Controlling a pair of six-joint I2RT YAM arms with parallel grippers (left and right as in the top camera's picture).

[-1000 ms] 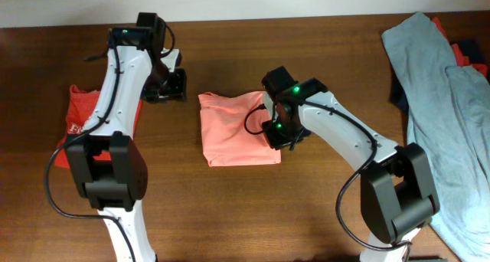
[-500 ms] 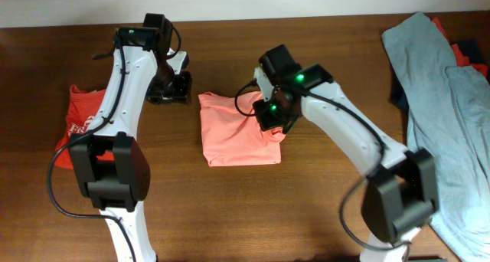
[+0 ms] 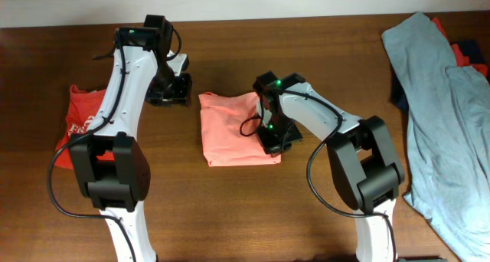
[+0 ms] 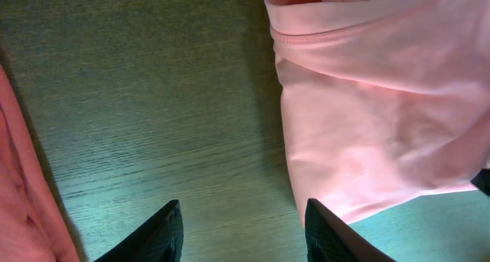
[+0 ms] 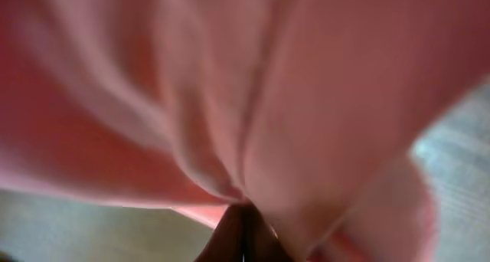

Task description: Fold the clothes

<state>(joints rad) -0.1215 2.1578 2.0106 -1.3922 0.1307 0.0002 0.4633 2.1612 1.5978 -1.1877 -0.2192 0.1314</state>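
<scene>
Two arms reach over the dark wooden worktop [image 3: 230, 208]. A salmon-pink shirt [image 3: 233, 132] lies folded into a rough square near the middle. The right fingers [image 5: 242, 233] sit at its right edge. In the blurred right wrist view they appear pressed together on a fold of the pink cloth. The left fingers [image 3: 168, 88] are half open and grip nothing, hovering over bare wood just beside the pink shirt's upper left corner. A red-orange shirt [image 3: 80, 112] lies partly under the left arm at the left. A grey-blue shirt [image 3: 440, 116] sprawls along the right edge, well apart from the pink one.
</scene>
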